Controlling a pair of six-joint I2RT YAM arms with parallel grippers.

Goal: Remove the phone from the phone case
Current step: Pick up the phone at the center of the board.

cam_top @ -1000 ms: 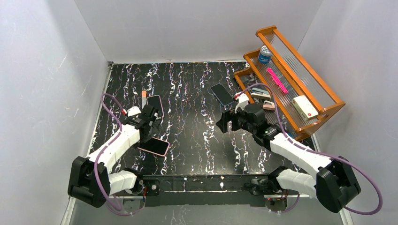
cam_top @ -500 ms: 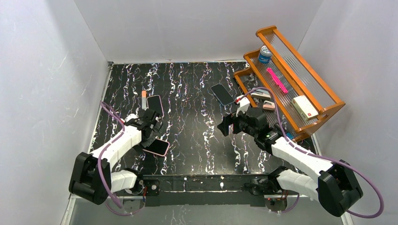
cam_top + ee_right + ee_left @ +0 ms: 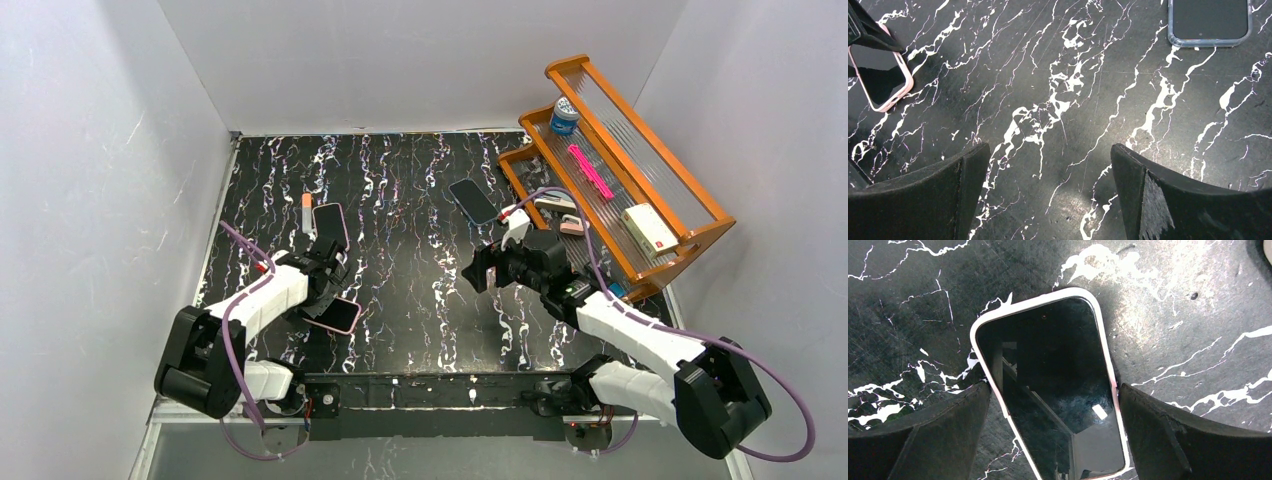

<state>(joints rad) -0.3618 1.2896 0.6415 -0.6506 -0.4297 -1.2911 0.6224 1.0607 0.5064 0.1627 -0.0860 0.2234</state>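
Observation:
A phone in a pink case [image 3: 340, 314] lies screen up on the black marbled table, near the left front. In the left wrist view the phone [image 3: 1048, 390] fills the middle. My left gripper [image 3: 328, 288] is open, low over it [image 3: 1053, 405]. One finger stands at each long side, close against the case rim. My right gripper [image 3: 479, 271] is open and empty above bare table right of centre [image 3: 1050, 170]. The right wrist view shows the pink-cased phone [image 3: 880, 75] at its far left.
A second pink-cased phone [image 3: 331, 222] and an orange marker [image 3: 306, 212] lie behind the left gripper. A phone in a clear case [image 3: 473, 201] lies at mid-back, also in the right wrist view [image 3: 1208, 22]. A wooden rack [image 3: 690, 235] with small items stands at the right.
My left gripper has moved toward the near side and down, and now straddles the pink-cased phone. My right gripper has shifted slightly and stays open.

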